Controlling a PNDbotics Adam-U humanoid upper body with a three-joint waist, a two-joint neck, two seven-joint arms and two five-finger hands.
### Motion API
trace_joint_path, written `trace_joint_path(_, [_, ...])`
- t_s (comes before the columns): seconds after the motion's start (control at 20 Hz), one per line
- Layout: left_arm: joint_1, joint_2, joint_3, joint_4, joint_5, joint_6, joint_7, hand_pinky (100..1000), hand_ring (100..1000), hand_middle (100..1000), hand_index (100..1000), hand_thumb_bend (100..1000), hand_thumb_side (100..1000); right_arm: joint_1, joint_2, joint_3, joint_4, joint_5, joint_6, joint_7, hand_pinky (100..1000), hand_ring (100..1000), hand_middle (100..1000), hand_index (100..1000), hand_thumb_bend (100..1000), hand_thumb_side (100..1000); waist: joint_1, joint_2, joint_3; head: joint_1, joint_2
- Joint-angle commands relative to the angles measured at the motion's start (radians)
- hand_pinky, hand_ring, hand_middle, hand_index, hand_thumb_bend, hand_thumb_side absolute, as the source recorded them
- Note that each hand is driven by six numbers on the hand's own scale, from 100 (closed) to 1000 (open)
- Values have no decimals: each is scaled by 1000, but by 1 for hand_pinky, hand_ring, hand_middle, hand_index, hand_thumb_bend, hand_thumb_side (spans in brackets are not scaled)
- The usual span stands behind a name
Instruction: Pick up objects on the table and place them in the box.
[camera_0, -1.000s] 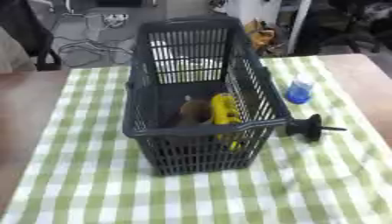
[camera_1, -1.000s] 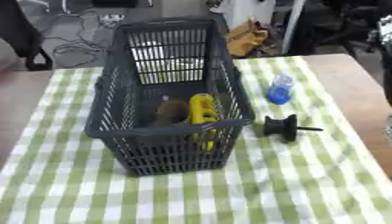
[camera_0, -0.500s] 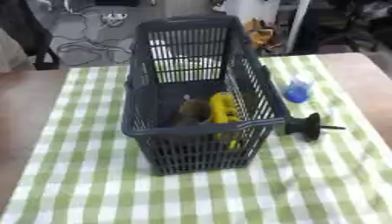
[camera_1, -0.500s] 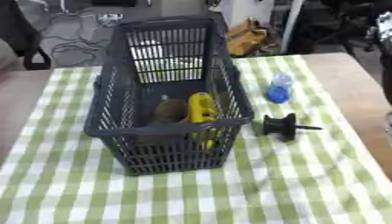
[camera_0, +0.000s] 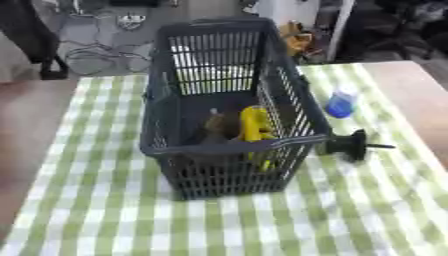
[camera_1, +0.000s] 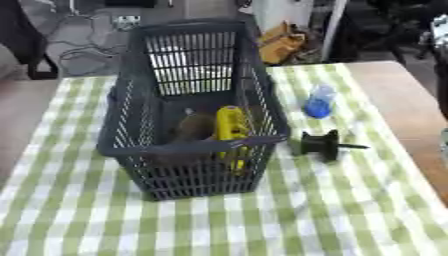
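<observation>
We see a yellow item (camera_1: 230, 125) and perhaps a brown one in the basket (camera_1: 192, 145), a blue bottle (camera_1: 319, 101) and black spool (camera_1: 320, 144) left outside, neither hand visible.

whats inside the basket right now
Inside the basket: a yellow object standing beside a brownish object. The near wall's slats hide their lower parts and the floor.
</observation>
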Motion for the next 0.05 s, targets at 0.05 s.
trace_joint_path(0.05, [-8, 15, -1, -29, -1, -2, -5, 560, 692, 747, 830, 708, 922, -10, -32, -9, -22, -10, -2, 1, 618, 783, 755, 977, 100, 702, -17, -25, 2, 1, -5])
